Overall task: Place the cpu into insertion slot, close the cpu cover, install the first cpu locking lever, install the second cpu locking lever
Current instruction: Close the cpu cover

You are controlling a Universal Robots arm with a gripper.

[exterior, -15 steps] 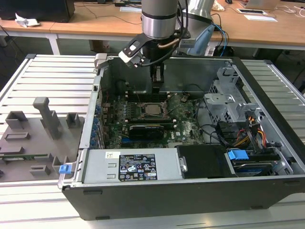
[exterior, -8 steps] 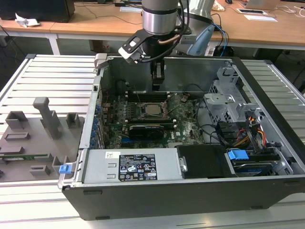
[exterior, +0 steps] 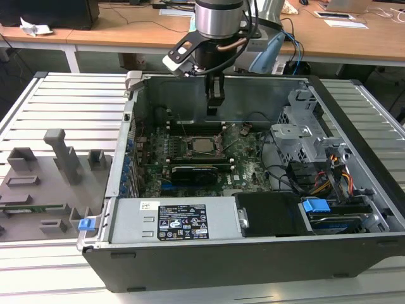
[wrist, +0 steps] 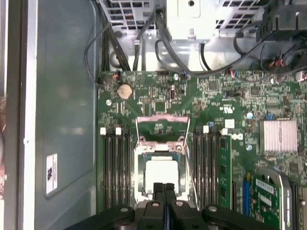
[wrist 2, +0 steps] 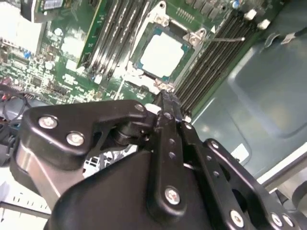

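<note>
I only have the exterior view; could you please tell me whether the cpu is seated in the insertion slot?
Observer: Yes, in the first wrist view the cpu lies flat in the insertion slot, silver top up.
Operator: Is the cpu cover closed?
Observer: No, the cpu cover is swung open off the cpu, board visible through its window.
Operator: And the gripper?
Observer: The gripper is shut, empty, over the slot's edge.

Gripper (exterior: 214, 109) hangs inside open pc case (exterior: 253, 263), above cpu (exterior: 204, 144) sitting in insertion slot (exterior: 186, 149).
</note>
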